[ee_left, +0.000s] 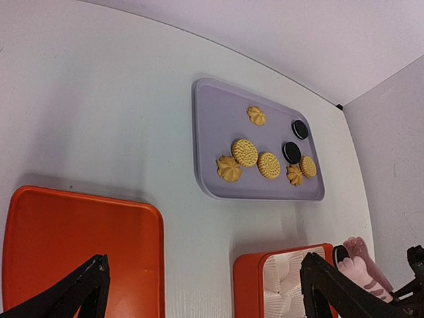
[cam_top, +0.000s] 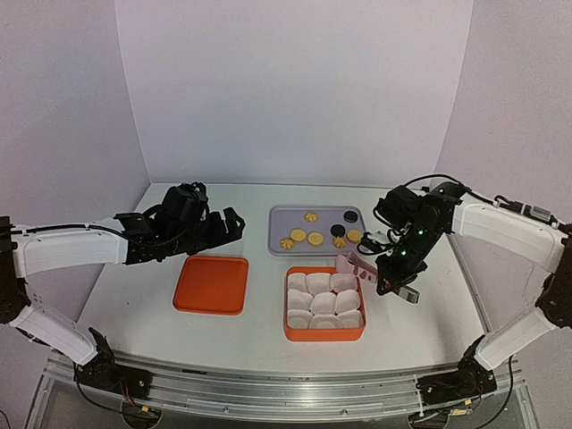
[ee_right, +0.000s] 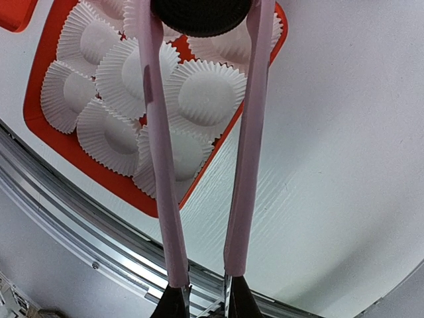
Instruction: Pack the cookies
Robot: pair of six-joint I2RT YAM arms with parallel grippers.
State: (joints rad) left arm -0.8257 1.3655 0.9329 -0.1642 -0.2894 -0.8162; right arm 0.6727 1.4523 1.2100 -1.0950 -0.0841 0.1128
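Note:
A lavender tray (cam_top: 284, 219) at the back holds several golden-yellow cookies (cam_top: 298, 235) and two black cookies (cam_top: 339, 230); they also show in the left wrist view (ee_left: 244, 152). My right gripper (cam_top: 396, 281) is shut on pink tongs (cam_top: 356, 264). The tongs (ee_right: 252, 132) pinch a third black cookie (ee_right: 199, 16) over the back right corner of the orange box (cam_top: 323, 336), which is filled with white paper cups (ee_right: 202, 96). My left gripper (cam_top: 228, 223) is open and empty above the table, left of the tray, with its fingers (ee_left: 86, 285) spread wide.
An orange lid (cam_top: 212, 284) lies flat left of the box and under the left gripper; it also shows in the left wrist view (ee_left: 73, 245). The metal rail of the table's near edge (ee_right: 99, 245) runs just in front of the box.

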